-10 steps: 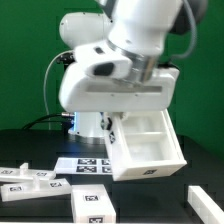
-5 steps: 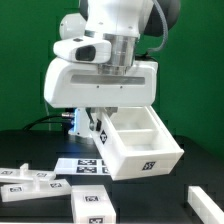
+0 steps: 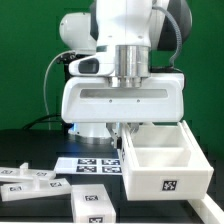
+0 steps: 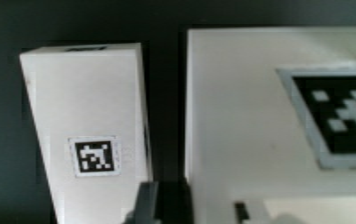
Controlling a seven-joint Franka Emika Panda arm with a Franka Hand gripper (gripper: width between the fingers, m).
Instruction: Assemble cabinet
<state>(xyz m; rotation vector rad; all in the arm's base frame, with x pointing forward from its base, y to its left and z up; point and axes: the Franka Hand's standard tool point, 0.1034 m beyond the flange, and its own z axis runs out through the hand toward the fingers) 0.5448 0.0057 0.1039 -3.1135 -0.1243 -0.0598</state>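
The cabinet [image 3: 163,166] is an open white box with a tag on its front face. It hangs above the table at the exterior view's right, with its opening up. My gripper [image 3: 123,135] reaches down under the big white hand and is shut on the box's left wall. In the wrist view the gripper [image 4: 196,202] has that white wall between its dark fingers [image 4: 152,200], and a broad white cabinet surface [image 4: 228,100] carries a large tag. A loose white panel [image 4: 86,120] with a small tag lies beside it on the table below.
Loose white panels [image 3: 28,180] lie at the front of the exterior view's left. Another tagged block [image 3: 92,205] lies at the front middle. The marker board [image 3: 92,165] lies under the arm. A white part [image 3: 207,200] shows at the lower right edge.
The arm has swung the held cabinet box toward the exterior view's right and turned it, so its tagged face now looks straight at the camera.
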